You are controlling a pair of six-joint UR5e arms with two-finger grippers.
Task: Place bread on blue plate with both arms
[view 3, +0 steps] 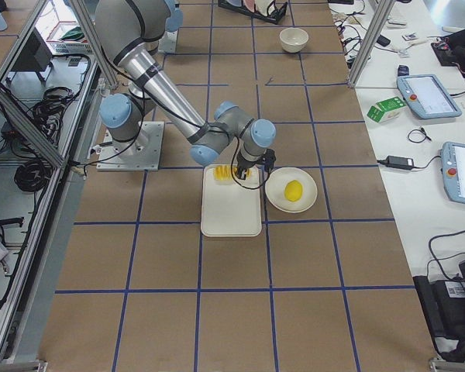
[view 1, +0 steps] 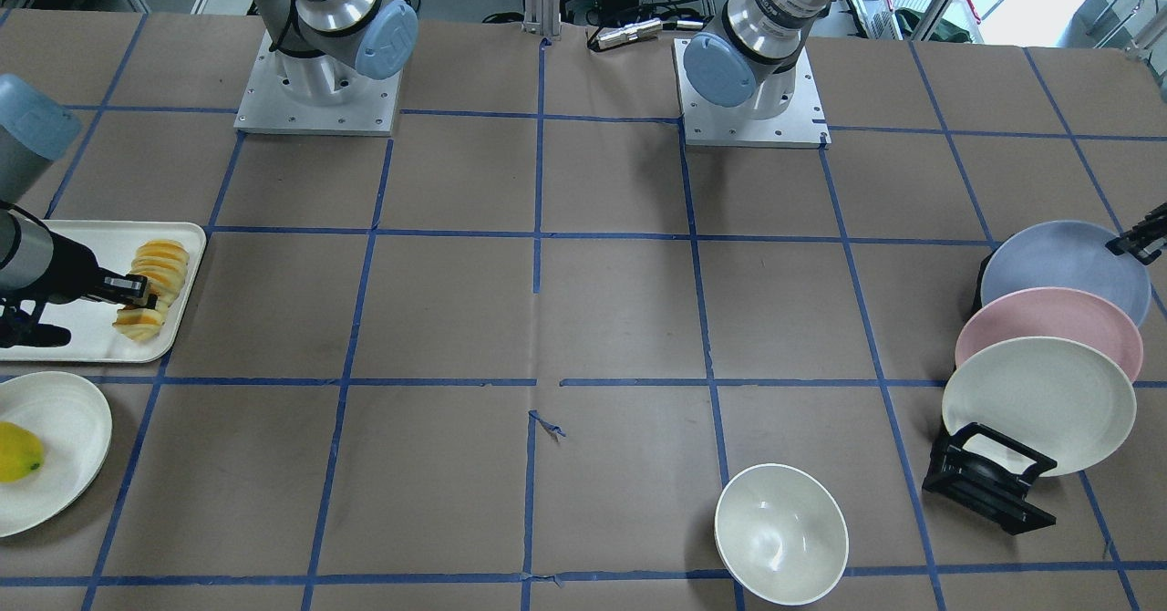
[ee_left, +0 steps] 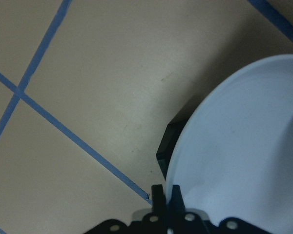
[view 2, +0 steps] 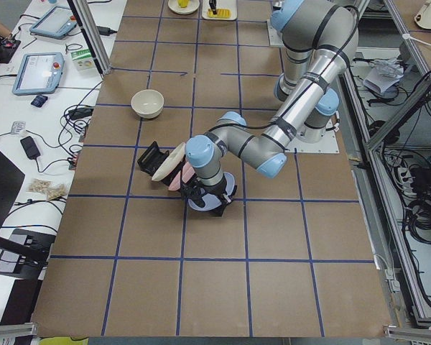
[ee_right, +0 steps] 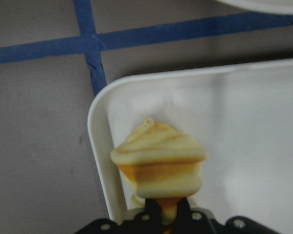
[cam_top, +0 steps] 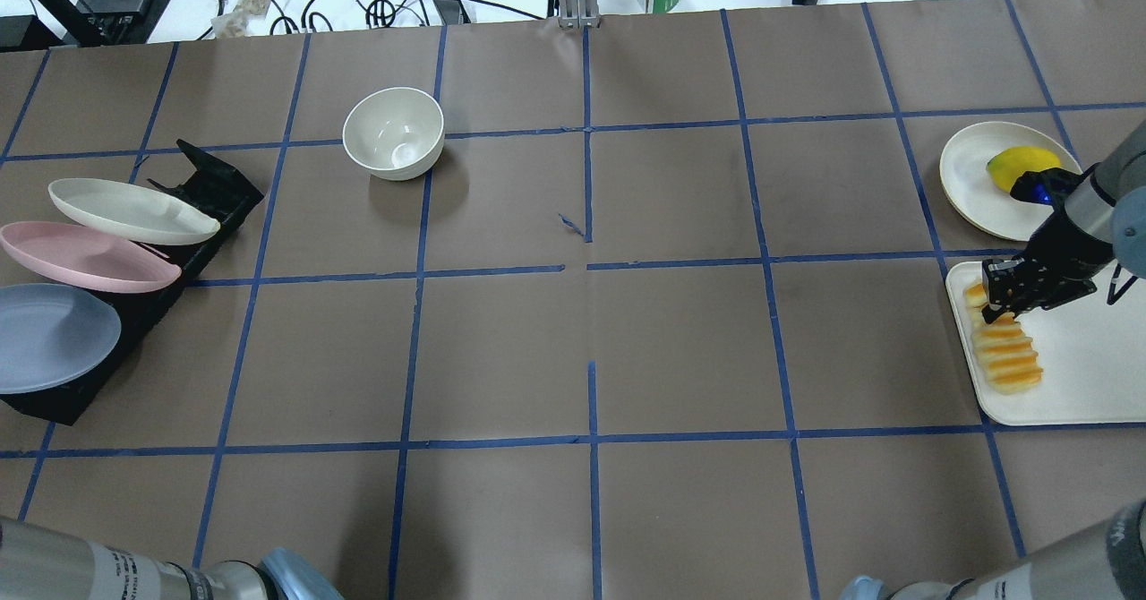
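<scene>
We start at the right gripper [ee_right: 163,214]. Its 2 fingers are closing on the bread [ee_right: 158,163], with the loaf's base between them. From overhead, the gripper sits towards the end of the loaf nearest the yellow fruit [cam_top: 1021,166]. The rest of the slices lie along the inner edge of the cream tray [cam_top: 1074,385]. We cannot tell whether the end between the fingers is clear of the tray.

Over to the left gripper [ee_left: 166,193]. It is squeezed narrow, and the rim of the blue plate [ee_left: 244,156] passes between its 2 fingers, so it is grasping the plate's edge. The blue plate leans tilted in the black rack [view 1: 985,483], at the end nearer the robot. The pink plate [view 1: 1048,319] is next in the row, then the cream plate [view 1: 1039,401].

Bread and blue plate sit at opposite ends of the table [view 1: 583,319], well apart. A white bowl [view 1: 781,533] stands alone near the rack, and the fruit rests on a white plate [view 1: 64,465] just beside the tray.
</scene>
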